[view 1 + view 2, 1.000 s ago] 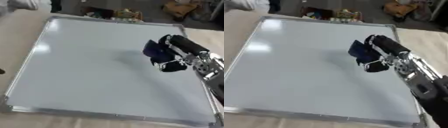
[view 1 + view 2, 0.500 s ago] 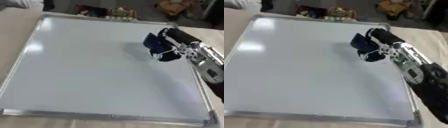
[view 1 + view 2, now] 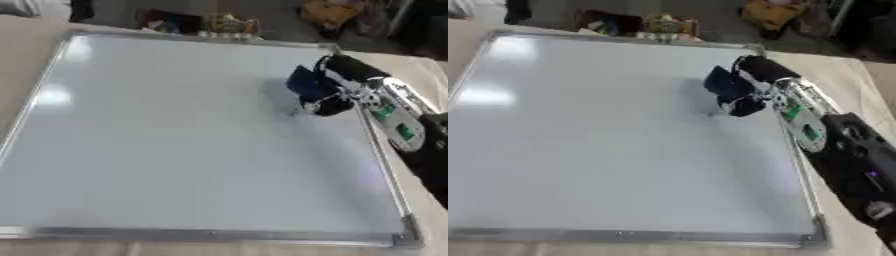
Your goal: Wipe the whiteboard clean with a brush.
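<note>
Up at the far right part of the whiteboard point(image 3: 175, 145), close to its right rail, sits the dark blue brush point(image 3: 308, 85), and the right hand point(image 3: 337, 97) has it. The brush is on the hand's left side, toward the middle of the board, with the curled fingers point(image 3: 745, 106) wrapped around its near edge and the black back of the hand arched over its far edge. So that hand is clenched around the brush, no doubt about it. The brush looks held just above the white surface. A faint shadow spreads on the board just left of it.

Now the arm: it comes in from the lower right, black at the forearm, then silver with green patches at the wrist, running up along the right rail and crossing over it so that the hand lands just inside the frame. The wrist is bent inward, turning the hand toward the board's centre.

As for the board itself, it lies flat on a pale table point(image 3: 26, 30), its silver frame visible on all four sides, and the surface reads plain white with glare patches near the left edge. Only the right hand shows in either view.
</note>
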Robot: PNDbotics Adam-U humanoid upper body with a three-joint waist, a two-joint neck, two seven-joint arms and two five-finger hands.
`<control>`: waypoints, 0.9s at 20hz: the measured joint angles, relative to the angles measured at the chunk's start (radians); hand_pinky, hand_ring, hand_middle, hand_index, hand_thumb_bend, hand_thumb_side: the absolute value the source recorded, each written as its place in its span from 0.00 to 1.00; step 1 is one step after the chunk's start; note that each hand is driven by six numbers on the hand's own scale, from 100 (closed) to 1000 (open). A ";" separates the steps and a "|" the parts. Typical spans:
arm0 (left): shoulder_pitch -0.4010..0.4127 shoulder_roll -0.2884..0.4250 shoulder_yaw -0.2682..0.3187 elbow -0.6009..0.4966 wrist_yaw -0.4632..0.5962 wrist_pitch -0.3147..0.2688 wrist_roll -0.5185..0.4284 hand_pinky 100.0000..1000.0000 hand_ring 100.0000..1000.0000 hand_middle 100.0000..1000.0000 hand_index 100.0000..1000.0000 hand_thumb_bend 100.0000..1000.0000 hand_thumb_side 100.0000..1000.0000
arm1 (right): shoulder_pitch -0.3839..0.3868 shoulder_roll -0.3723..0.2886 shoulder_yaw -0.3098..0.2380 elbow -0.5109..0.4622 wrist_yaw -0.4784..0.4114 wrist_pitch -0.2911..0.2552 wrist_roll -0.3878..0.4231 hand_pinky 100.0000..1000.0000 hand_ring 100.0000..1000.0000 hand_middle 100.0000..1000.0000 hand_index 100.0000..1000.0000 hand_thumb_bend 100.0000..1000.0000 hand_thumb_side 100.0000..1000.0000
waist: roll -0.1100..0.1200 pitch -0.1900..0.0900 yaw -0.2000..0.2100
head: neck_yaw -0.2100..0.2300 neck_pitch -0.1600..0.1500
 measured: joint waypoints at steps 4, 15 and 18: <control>0.000 0.000 0.000 0.000 0.000 0.000 -0.001 0.44 0.30 0.40 0.42 0.15 0.87 | 0.000 0.005 -0.002 0.008 -0.026 -0.014 0.048 0.58 0.68 0.30 0.00 0.02 0.15 | 0.000 0.000 -0.001 | 0.000 0.000; 0.000 0.000 -0.005 0.000 0.001 0.000 -0.004 0.44 0.30 0.40 0.42 0.14 0.87 | 0.000 0.005 -0.004 -0.024 -0.147 -0.012 0.203 0.62 0.71 0.33 0.00 0.12 0.17 | 0.000 0.000 -0.004 | 0.006 0.000; -0.002 0.000 -0.005 0.000 0.002 0.001 -0.005 0.44 0.30 0.40 0.42 0.14 0.86 | 0.000 0.005 -0.004 -0.030 -0.150 -0.010 0.212 0.63 0.71 0.33 0.00 0.11 0.18 | 0.000 0.000 -0.004 | 0.006 -0.001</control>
